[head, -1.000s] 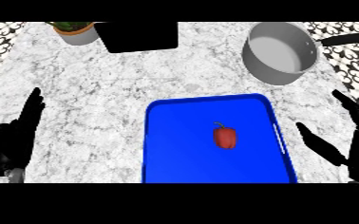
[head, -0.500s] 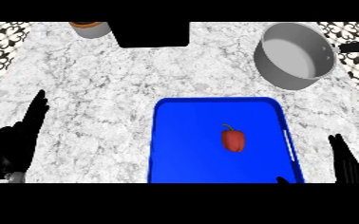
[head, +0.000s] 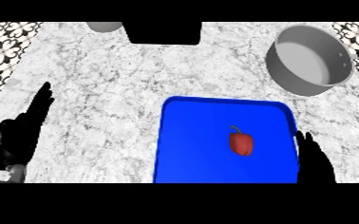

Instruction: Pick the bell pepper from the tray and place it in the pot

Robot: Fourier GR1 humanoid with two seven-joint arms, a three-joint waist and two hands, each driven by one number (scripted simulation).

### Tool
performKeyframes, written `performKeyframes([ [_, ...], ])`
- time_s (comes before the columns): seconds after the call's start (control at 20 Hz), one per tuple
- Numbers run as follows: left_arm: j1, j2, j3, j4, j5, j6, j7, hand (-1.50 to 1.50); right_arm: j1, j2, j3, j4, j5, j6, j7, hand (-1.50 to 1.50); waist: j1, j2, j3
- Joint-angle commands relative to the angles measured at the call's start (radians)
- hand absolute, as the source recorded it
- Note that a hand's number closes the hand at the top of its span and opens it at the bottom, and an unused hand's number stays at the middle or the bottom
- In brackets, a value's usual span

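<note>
Currently the bell pepper (head: 242, 142) lies on the blue tray (head: 196, 142), just right of the tray's middle. It is red, small, longer than wide, with a thin dark green stem pointing toward the far edge; nothing touches it. The grey pot (head: 310, 59) stands on the marble counter (head: 112, 76) beyond the tray's far right corner, apart from it; its right side runs to the view's edge, so any handle there is hard to make out.

Right hand (head: 314, 163): beside the tray's right rim, fingers straight and released, grasping nothing; wrist cut off by the lower edge. Left hand (head: 24, 133): at the left edge, resting, fingers straight and up, holding nothing.

Tray's near edge is cut off. A grey object (head: 105, 26) at the far edge is only partly visible
</note>
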Motion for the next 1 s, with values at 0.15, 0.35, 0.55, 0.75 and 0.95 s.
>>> performKeyframes([
  [0.15,0.009,0.0,-0.012,-0.023,0.002,-0.032,0.013,0.0,-0.255,0.211,0.034,0.071,-0.026,0.455,0.312,-1.5,0.025,-0.001,0.004],
  [0.35,0.001,-0.02,0.004,0.015,-0.012,-0.018,-0.002,0.0,-0.425,0.218,0.033,0.133,-0.128,0.533,0.452,-1.5,0.008,-0.004,0.005],
  [0.55,0.017,-0.032,-0.002,-0.016,-0.041,0.006,0.023,0.0,-0.489,0.22,-0.035,0.247,-0.179,0.546,0.426,-1.5,-0.003,-0.006,0.006],
  [0.75,0.024,-0.055,0.005,0.04,-0.042,-0.008,-0.023,0.0,-0.543,0.221,0.008,0.313,-0.18,0.531,0.51,-1.5,-0.007,-0.007,0.005],
  [0.95,0.026,-0.028,0.011,-0.076,-0.041,-0.003,0.07,0.0,-0.58,0.221,-0.066,0.379,-0.194,0.548,0.486,-1.5,-0.002,-0.011,0.007],
])
